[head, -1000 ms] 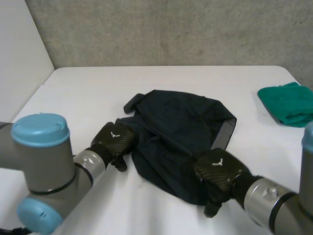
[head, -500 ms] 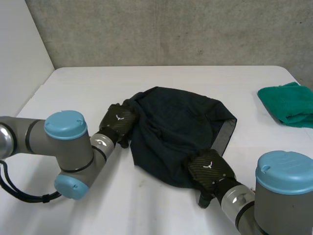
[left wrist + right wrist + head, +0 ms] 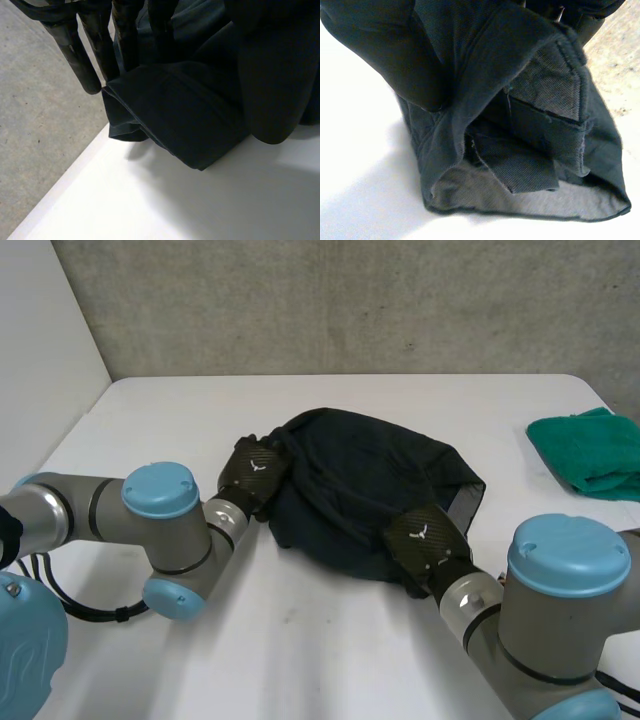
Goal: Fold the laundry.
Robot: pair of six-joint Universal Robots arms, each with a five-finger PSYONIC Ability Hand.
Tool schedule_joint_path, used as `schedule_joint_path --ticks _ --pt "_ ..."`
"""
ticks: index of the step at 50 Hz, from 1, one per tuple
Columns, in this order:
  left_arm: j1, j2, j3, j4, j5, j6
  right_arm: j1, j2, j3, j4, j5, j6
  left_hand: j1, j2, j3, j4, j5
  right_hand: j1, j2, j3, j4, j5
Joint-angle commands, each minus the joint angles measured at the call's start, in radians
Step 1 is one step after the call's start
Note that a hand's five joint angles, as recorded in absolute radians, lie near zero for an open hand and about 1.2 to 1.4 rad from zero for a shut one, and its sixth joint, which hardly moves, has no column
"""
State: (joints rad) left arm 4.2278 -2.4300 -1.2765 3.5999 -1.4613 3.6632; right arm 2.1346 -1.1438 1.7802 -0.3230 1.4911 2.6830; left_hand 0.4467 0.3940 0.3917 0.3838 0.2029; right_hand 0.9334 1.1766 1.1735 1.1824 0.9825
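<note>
Head view: left hand point(image 3: 255, 468) pinches the dark garment point(image 3: 370, 480) at its left edge, right hand point(image 3: 422, 538) pinches its near right edge. It sits bunched on the table point(image 3: 180, 410), mid-way across. I judge a fold is under way; next: carry both edges across together.

Left hand point(image 3: 252, 468) and right hand point(image 3: 424, 538) have moved away from the robot, apparently bunching the dark garment point(image 3: 370, 475)

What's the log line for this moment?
garment: bunched, centre | left hand: shut on its left edge | right hand: shut on its near edge | green cloth: apart, far right
</note>
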Motion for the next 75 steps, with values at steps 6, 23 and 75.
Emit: schedule_joint_path --ticks 6,23,75 --pt "-0.005 -0.029 0.037 0.025 0.006 -0.005 -0.016 -0.011 -0.067 0.012 0.0 0.005 0.903 0.956 0.958 0.966 0.973 0.463 0.22 0.223 0.214 0.239" --pt "-0.005 0.538 -0.142 -0.187 -0.014 -0.031 -0.094 -0.177 -0.41 0.365 -0.009 -0.084 0.95 1.002 1.005 1.012 1.019 0.463 0.22 0.223 0.214 0.239" --pt "0.035 0.502 0.062 -0.164 -0.159 -0.273 -0.093 0.082 -0.998 0.381 -0.051 -0.12 0.95 1.002 1.005 1.012 1.019 0.463 0.22 0.223 0.214 0.239"
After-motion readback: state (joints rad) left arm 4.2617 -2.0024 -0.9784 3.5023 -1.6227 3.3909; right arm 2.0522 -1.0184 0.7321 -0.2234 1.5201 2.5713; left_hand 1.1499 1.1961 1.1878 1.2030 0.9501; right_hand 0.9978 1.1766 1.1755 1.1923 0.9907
